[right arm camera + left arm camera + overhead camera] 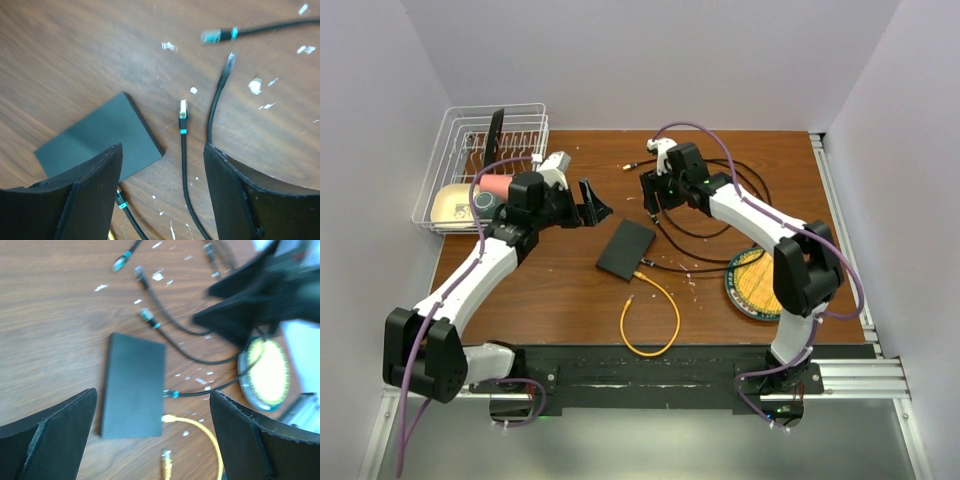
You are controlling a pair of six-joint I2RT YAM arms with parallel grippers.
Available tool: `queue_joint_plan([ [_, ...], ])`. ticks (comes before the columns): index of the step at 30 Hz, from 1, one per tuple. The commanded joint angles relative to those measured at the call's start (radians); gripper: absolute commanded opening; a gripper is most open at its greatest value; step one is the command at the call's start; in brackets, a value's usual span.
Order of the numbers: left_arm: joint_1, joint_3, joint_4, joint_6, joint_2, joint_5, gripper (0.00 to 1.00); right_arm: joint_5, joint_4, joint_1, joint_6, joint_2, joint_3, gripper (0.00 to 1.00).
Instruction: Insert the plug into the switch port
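A reddish-brown wood-grain tabletop (560,290) stands in a plain booth of pale lavender walls: a back wall (650,60) beyond its far edge, a left wall (365,150) and a right wall (915,150) at its sides. The light is soft and even. A white wire rack (432,170) sits at the far left corner, overhanging the left edge. A silver metal rail (842,230) runs along the right edge, and a black strip (650,362) covers the near edge. Small white flecks (255,86) dot the wood.

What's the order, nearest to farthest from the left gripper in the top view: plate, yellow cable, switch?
From the left gripper:
1. switch, table centre, just beside the gripper.
2. yellow cable, toward the near edge.
3. plate, right side, under the right arm.
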Motion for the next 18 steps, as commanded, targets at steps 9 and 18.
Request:
queue_joint_plan([
  [9,0.022,0.098,0.108,-0.019,-0.084,0.099,1.0,0.009,-0.028,0.004,0.03,0.133,0.081,0.54],
  [18,0.022,0.063,0.122,-0.019,-0.079,0.151,1.0,0.064,0.003,0.008,0.054,0.168,0.026,0.42],
])
